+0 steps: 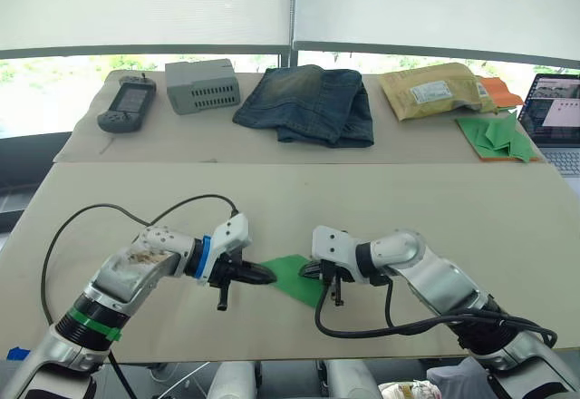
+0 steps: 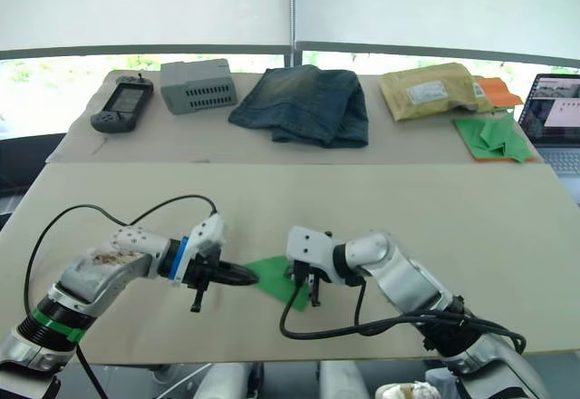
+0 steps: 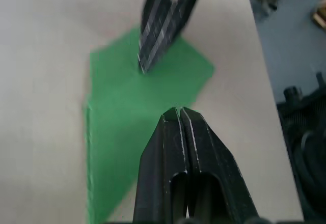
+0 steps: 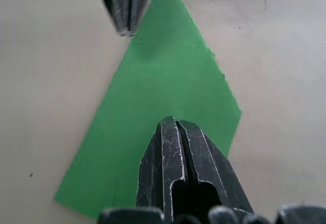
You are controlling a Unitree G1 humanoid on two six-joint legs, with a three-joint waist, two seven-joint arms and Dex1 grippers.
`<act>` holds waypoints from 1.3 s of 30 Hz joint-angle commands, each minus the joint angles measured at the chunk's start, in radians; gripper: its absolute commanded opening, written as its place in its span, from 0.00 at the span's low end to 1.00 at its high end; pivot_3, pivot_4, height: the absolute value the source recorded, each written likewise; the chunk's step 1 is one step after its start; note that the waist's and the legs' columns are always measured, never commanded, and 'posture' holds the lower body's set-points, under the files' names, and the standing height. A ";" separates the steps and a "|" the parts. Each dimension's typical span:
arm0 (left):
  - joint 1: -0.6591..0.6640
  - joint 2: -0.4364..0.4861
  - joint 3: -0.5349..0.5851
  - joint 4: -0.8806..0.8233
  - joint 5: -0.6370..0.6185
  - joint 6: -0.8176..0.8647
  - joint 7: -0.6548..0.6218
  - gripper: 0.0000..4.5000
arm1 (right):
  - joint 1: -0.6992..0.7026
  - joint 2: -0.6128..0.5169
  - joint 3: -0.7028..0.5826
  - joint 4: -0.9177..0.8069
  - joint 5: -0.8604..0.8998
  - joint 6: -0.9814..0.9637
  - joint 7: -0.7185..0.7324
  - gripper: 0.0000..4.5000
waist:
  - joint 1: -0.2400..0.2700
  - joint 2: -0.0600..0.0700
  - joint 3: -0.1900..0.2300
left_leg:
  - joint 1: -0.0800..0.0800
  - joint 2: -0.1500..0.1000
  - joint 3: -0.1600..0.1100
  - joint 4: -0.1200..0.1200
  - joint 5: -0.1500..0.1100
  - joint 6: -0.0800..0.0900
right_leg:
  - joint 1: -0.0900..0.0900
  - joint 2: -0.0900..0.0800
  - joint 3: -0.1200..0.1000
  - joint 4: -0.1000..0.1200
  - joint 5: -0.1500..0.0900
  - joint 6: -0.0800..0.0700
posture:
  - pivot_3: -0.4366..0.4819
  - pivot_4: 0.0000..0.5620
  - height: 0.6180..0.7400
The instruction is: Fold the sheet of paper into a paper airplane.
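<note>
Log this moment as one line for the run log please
left gripper: shut, tip above green paper sheet | right gripper: shut, tip on sheet | sheet: flat on table, partly folded

The scene is evenly lit by daylight from the blinds point(image 1: 145, 4) behind the table point(image 1: 471, 209); wrist close-ups are slightly blurred.

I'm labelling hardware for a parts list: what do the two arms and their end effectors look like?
Both arms have silver-grey and white shells with black cables looping off them. The left arm carries a blue ring by the wrist and a green band farther up. The left end effector and right end effector each have two slim, tapering black fingers.
</note>
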 commanded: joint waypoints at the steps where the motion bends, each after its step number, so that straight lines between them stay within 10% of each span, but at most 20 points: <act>1: 0.008 -0.008 -0.004 0.042 0.035 -0.075 -0.043 0.02 | 0.005 -0.019 -0.022 0.022 -0.035 -0.043 -0.016 0.00 | 0.006 0.000 0.000 | 0.000 0.000 0.000 0.000 0.000 0.000 | 0.000 0.000 0.000 0.000 0.000 0.000 | 0.48 0.27 0.91; 13: 0.031 -0.103 0.081 0.043 -0.063 -0.006 -0.053 0.02 | -0.003 -0.036 -0.179 -0.039 0.064 -0.024 0.012 0.00 | 0.015 0.000 0.000 | -0.002 0.000 0.000 0.001 0.000 0.000 | -0.001 0.000 0.000 0.000 0.000 0.001 | 0.48 0.27 0.91; 39: 0.041 -0.047 0.235 0.023 -0.130 0.054 -0.033 0.02 | 0.027 0.122 -0.016 0.071 0.093 0.008 0.031 0.00 | 0.011 0.000 0.000 | -0.002 0.005 0.000 0.000 0.000 0.000 | -0.003 0.003 -0.001 0.002 0.000 -0.001 | 0.48 0.27 0.91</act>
